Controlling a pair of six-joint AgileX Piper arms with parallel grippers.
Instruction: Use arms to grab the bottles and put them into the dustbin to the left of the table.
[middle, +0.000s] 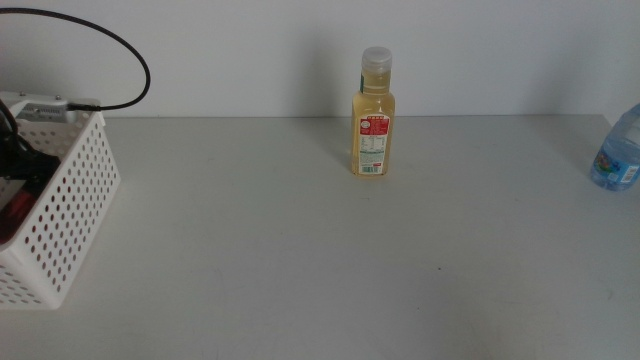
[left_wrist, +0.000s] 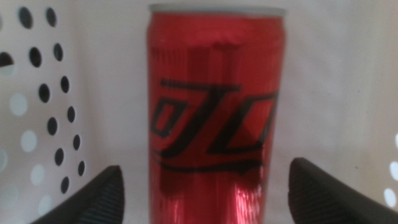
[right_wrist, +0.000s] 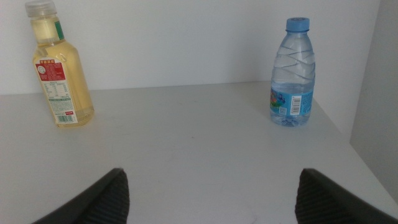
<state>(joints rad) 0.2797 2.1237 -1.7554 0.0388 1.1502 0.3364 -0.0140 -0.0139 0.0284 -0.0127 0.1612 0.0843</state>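
The red can (left_wrist: 214, 124) with black lettering lies on its side inside the white perforated dustbin (middle: 70, 210), filling the left wrist view. My left gripper (left_wrist: 205, 199) is open around it, a jaw on each side, down in the bin (left_wrist: 43, 124) at the table's left; the middle view shows only its dark body (middle: 18, 160). The yellow-liquid bottle (middle: 372, 125) stands upright at the back middle of the table (middle: 300, 260). At the right edge stands the blue-capped water bottle (middle: 618, 150). My right gripper (right_wrist: 211, 199) is open and empty, out of the middle view, facing the yellow bottle (right_wrist: 61, 74) and the water bottle (right_wrist: 292, 74).
A thick black cable (middle: 120, 45) loops above the dustbin against the white back wall. The table's right edge runs close beside the water bottle.
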